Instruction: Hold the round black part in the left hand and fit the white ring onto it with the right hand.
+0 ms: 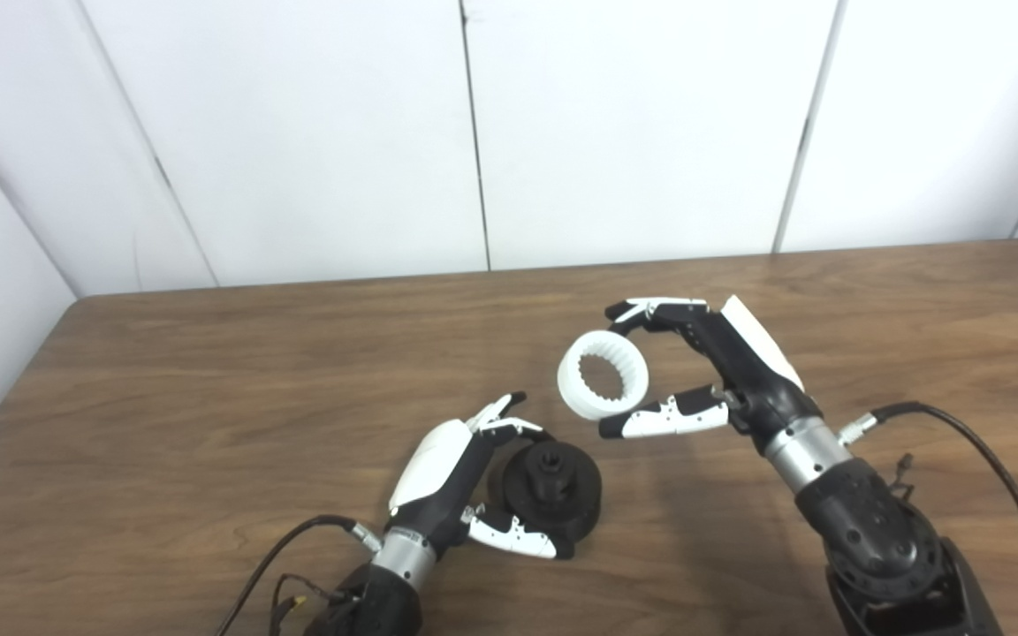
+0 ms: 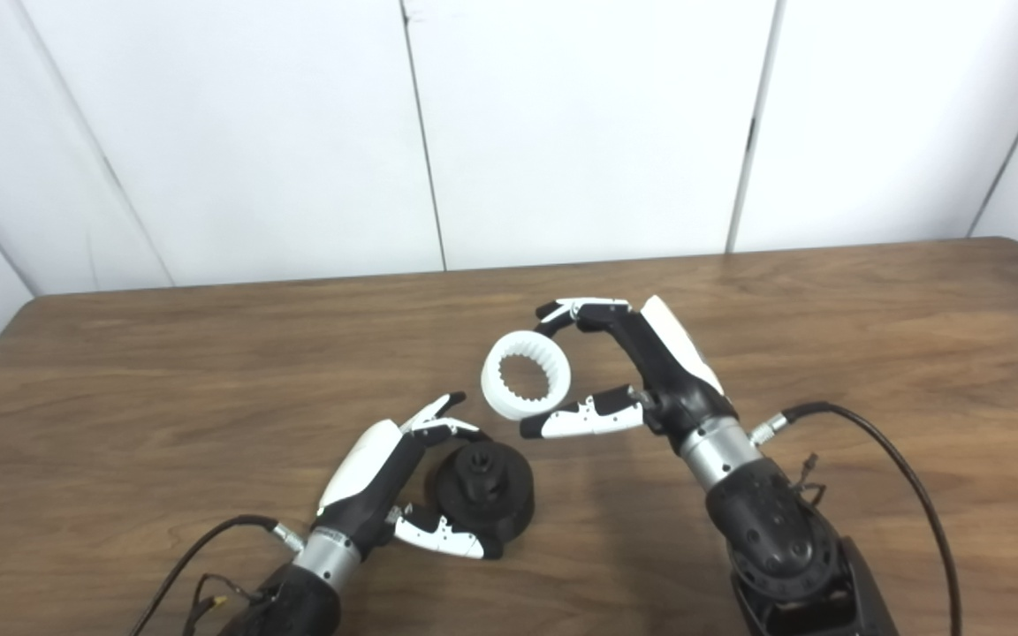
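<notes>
L robot hand (image 1: 465, 481) grips black part (image 1: 553, 490); R robot hand (image 1: 703, 371) apparently pinches white ring (image 1: 603, 374) above table (image 1: 208, 397).

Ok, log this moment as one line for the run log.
left hand: holding black part | right hand: holding white ring raised, apart from part | ring not yet fitted

My left hand (image 1: 465, 481) is wrapped around the round black part (image 1: 551, 493) near the front edge of the wooden table (image 1: 208, 380) — thumb under its near side, fingers curled over the far rim, hub facing up and tilted toward me. My right hand (image 1: 703, 375) holds the white toothed ring (image 1: 603, 374) — pinched between fingertips and thumb, raised up and to the right of the black part, well apart from it, its opening facing me.
</notes>
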